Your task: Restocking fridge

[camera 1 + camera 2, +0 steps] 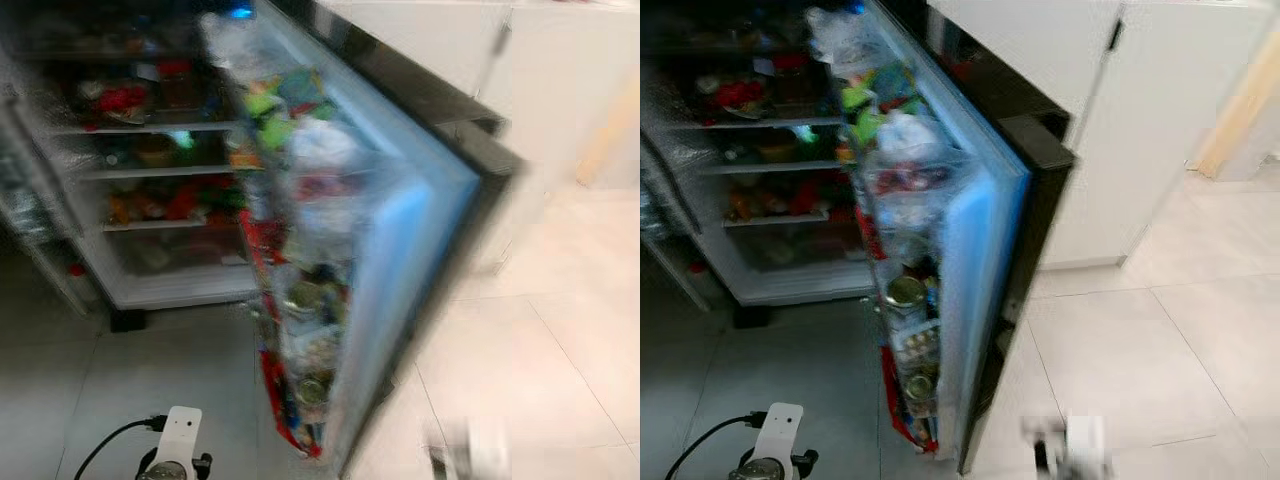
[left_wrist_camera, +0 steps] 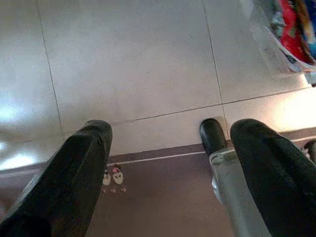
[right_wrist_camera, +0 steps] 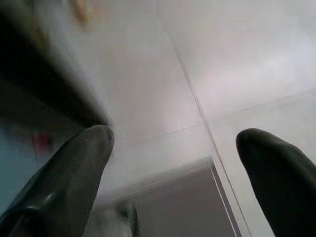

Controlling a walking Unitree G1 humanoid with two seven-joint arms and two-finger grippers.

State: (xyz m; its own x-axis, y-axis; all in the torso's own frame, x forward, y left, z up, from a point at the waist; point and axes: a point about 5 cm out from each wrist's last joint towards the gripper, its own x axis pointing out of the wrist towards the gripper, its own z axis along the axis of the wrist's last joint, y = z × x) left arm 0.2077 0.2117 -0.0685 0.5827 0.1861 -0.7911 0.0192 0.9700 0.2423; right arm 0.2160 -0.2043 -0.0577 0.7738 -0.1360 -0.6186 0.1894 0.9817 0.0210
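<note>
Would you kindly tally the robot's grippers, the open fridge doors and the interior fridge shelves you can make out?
Grippers: 2, left gripper and right gripper, both open, empty, above floor tiles.
Open fridge door: 1.
Interior shelves: 3 discernible despite blur.
Total: 6.

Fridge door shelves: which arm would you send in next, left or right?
Left, probably. The left gripper is open and empty, with the fridge door shelves close by; the left arm also faces the door's stocked side. The right gripper, also open, hangs behind the door's outer side.
</note>
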